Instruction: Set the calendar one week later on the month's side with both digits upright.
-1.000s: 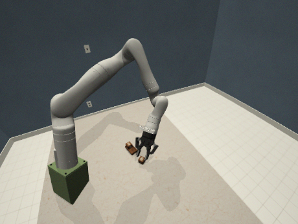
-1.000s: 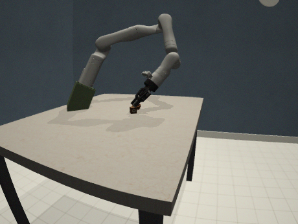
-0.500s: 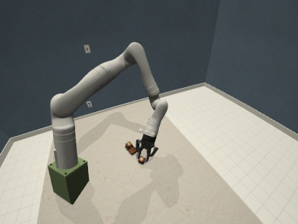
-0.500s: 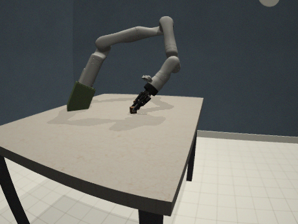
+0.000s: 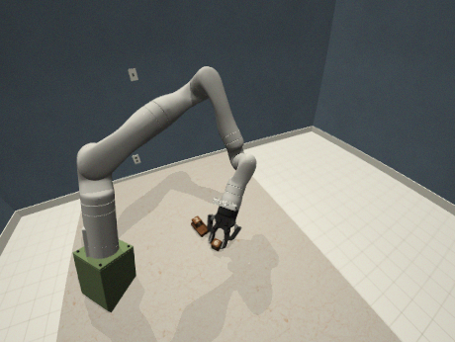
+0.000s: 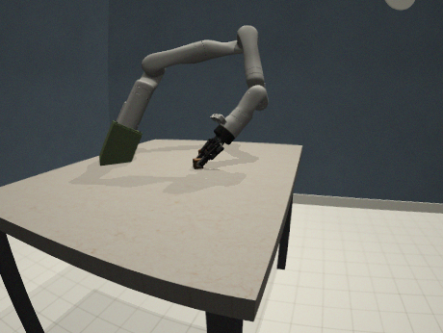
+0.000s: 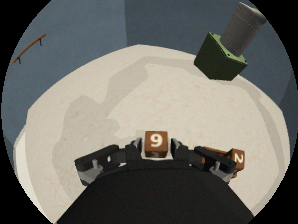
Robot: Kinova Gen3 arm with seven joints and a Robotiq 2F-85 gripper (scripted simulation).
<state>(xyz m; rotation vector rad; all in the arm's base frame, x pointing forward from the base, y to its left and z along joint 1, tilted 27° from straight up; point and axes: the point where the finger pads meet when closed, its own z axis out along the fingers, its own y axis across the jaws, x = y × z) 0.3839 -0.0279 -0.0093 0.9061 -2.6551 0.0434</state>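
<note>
A brown calendar cube (image 5: pixel 216 244) (image 7: pixel 156 143) stands on the table outside the tray, and its face toward the wrist camera shows a white 9. My gripper (image 5: pixel 221 239) is tilted down over this cube with a finger on each side of it. The fingers stand half open and do not look pressed on it. The cube also shows in the exterior view (image 6: pixel 197 164) at the fingertips (image 6: pixel 200 162). The small brown tray (image 5: pixel 199 226) lies just left of the gripper in the top view. The second cube (image 7: pixel 236 157) is in the tray and shows a digit like a 2.
The arm's green base block (image 5: pixel 105 277) stands at the table's near left, well away from the cubes. In the exterior view the table's right edge (image 6: pixel 289 192) is some way beyond the gripper.
</note>
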